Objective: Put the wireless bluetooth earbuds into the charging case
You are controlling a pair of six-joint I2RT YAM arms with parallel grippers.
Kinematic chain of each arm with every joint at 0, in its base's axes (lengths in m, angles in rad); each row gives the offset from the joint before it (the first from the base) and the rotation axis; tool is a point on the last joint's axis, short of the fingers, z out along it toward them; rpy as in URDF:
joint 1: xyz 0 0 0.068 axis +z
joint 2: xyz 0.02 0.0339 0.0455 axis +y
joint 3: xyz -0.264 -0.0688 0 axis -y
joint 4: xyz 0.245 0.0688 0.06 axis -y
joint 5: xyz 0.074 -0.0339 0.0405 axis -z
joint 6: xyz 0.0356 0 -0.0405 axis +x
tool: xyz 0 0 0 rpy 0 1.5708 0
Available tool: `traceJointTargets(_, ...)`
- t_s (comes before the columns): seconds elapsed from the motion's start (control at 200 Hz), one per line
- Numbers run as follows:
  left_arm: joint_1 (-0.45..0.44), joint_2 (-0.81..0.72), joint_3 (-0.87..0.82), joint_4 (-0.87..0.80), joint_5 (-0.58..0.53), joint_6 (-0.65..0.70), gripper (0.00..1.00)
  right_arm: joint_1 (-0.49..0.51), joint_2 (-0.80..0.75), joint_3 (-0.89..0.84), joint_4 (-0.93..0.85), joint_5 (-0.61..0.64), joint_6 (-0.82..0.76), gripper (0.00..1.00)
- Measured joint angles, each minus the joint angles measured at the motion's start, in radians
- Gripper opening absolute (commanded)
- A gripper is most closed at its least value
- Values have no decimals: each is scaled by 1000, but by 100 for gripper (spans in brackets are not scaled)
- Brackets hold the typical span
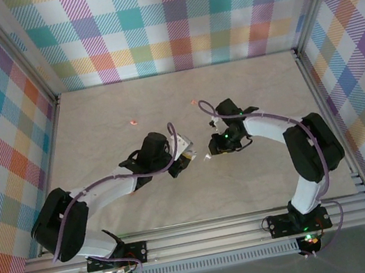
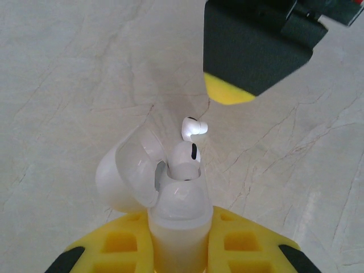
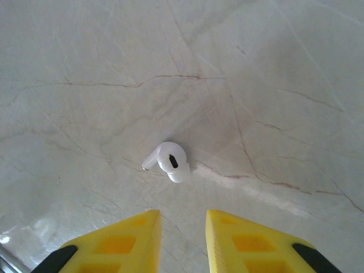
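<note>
The left jaws grip the white charging case [image 2: 177, 219], lid flipped open, 1 white earbud [image 2: 186, 161] seated inside. A 2nd white earbud [image 3: 169, 161] lies on the table [image 3: 273, 74] just ahead of the right jaws, which stand slightly parted, empty.

- Bright, diffuse light is washing evenly over the pale bench [image 1: 183, 101].
- The arms [image 1: 107, 192] are casting faint, soft shadows.
- The nearest parts are blurring slightly in the wrist views.

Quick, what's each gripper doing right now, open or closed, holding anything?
Left gripper: closed on the white charging case.
Right gripper: open, holding nothing.
</note>
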Motion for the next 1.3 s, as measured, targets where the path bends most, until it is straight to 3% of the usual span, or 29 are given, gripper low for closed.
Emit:
traceJointTargets(0.755,6,-75,-34,0,-1,-11,0,93,106,50,17,106,-141,28)
traceJointTargets(1.06,11,-79,-38,0,-1,-11,0,108,129,77,-3,146,-161,20)
traceJointTargets(1.3,12,-96,-48,0,-2,-12,0,119,129,85,-2,175,-180,3)
